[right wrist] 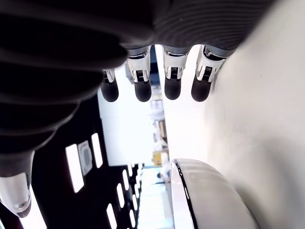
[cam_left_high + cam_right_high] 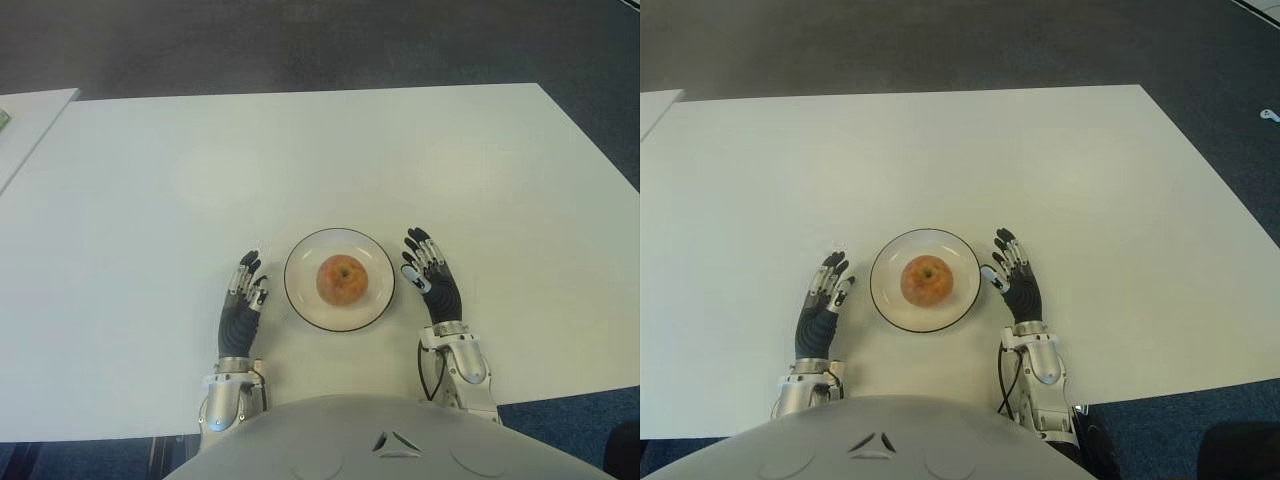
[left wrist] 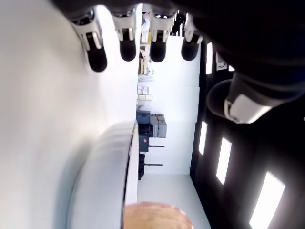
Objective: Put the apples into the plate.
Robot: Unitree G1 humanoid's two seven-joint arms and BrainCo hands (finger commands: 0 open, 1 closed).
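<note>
One red-orange apple sits in the middle of a white plate with a dark rim, near the table's front edge. My left hand shows just left of the plate, fingers stretched out and holding nothing. My right hand shows just right of the plate, fingers also extended and empty. In the left wrist view the plate's rim and a bit of the apple show beyond the straight fingertips. The right wrist view has the plate's rim past the straight fingertips.
The white table stretches far ahead and to both sides. A second white table edge stands at the far left. Dark carpet lies beyond the table.
</note>
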